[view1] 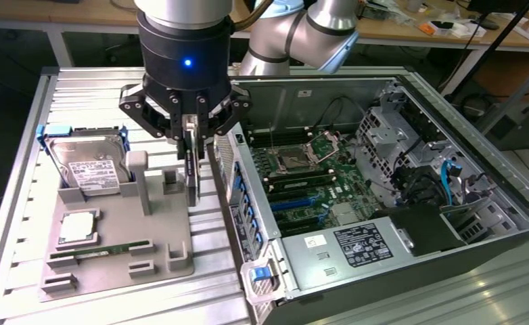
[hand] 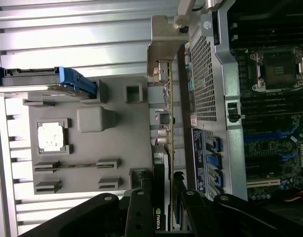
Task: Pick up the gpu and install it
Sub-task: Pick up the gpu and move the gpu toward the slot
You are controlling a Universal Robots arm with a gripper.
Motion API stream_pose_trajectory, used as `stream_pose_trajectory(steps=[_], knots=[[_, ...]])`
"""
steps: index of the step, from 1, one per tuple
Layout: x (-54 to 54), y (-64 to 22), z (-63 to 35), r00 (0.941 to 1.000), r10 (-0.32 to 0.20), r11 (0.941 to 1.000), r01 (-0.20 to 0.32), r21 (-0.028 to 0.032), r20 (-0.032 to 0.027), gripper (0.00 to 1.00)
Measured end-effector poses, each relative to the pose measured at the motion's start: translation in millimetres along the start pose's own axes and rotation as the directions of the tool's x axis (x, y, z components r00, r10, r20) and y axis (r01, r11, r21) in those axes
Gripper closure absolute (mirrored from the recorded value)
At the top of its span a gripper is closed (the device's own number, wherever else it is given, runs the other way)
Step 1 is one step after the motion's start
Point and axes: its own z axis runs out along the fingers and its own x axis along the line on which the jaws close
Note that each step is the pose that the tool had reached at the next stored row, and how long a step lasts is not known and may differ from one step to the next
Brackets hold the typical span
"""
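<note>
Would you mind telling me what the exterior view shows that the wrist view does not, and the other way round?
The exterior view adds the arm's grey joints, the power supply and blue cables inside the computer case, and the white label on the hard drive. The wrist view adds the green logo on the gpu. Both share the gripper shut on the gpu, the grey tray with CPU and RAM stick, and the motherboard's CPU socket.
</note>
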Motion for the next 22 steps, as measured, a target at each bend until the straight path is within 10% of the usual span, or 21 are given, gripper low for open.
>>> stream_pose_trajectory(steps=[22], knots=[[-1.8, 1.1, -22.9, 1.0000, 0.000, 1.0000, 0.000, 0.0000, -0.0018, 0.73]])
